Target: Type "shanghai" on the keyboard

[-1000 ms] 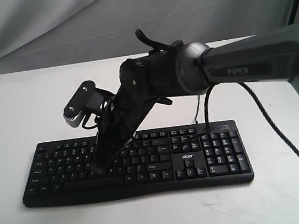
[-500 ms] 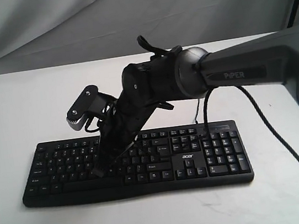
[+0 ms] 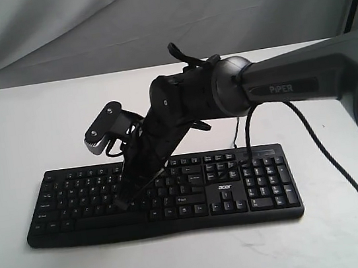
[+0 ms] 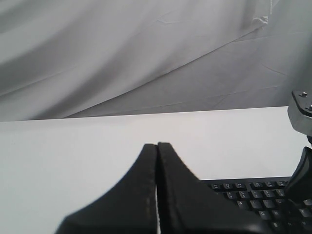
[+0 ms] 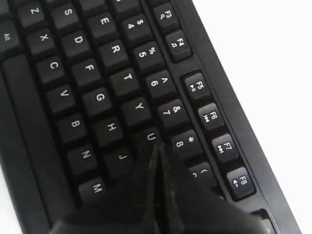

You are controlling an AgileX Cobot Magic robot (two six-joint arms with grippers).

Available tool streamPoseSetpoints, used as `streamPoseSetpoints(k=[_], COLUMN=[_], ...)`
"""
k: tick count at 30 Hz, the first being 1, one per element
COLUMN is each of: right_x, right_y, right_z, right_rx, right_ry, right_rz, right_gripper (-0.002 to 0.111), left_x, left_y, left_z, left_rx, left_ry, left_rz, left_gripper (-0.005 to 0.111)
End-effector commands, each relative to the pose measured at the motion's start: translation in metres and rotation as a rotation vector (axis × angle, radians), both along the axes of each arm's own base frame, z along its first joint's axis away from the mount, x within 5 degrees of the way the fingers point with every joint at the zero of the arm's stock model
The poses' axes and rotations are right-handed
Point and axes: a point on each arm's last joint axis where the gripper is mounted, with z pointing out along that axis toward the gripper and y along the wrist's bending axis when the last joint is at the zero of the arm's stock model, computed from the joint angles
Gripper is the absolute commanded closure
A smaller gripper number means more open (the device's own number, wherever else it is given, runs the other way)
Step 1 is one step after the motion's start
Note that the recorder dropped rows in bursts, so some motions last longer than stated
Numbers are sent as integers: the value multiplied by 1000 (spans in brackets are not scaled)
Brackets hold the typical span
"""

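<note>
**Right arm (image 3: 292, 81) swings its wrist rightward over the keyboard (image 3: 254, 193)**

Since a second ago the right arm's wrist and the small camera (image 3: 101, 128) on it have swung slightly to the right. The tip of the right hand (image 3: 119, 206) has stayed over the same patch of letter keys.

On the left side, the left hand (image 4: 157, 146) is closed. Its two fingers are pressed together with nothing between them, above the bare white worktop (image 4: 73, 146). One end of the keyboard shows in that hand's own view.

The keyboard lies flat on the worktop in the near middle of the exterior view, with its number pad at the right end. The right hand slants down over the keyboard's left half, closed to a point and gripping nothing. In its wrist view the tip (image 5: 157, 148) sits at the U key (image 5: 150, 137), between the J key (image 5: 122, 158) and the 8 key (image 5: 179, 144). I cannot tell whether it touches a key.

Further right, the grey arm reaches in from the right edge. A grey cloth (image 3: 51, 32) hangs behind the worktop.
</note>
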Motion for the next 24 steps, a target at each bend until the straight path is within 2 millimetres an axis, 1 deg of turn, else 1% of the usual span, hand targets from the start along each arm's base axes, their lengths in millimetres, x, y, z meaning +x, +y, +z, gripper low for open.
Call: streamPoseSetpoints(k=[1, 6, 19, 22, 24], right_x=[3, 4, 4, 5, 4], right_y=[-3, -3, -3, -3, -4], right_z=[-6, -12, -12, 1, 18], right_rx=[-11, -17, -16, 8, 27], right_ry=[-2, 2, 3, -23, -51], right_rz=[-4, -8, -10, -9, 0], right_gripper=[108, 108, 108, 108, 108], left_x=[0, 0, 0, 0, 0], left_y=[0, 0, 0, 0, 0], left_z=[0, 0, 0, 0, 0], left_rx=[-4, -4, -4, -4, -4], left_ry=[-6, -6, -6, -6, -6], left_rz=[-7, -7, -7, -7, -7], left_gripper=[107, 107, 107, 107, 107])
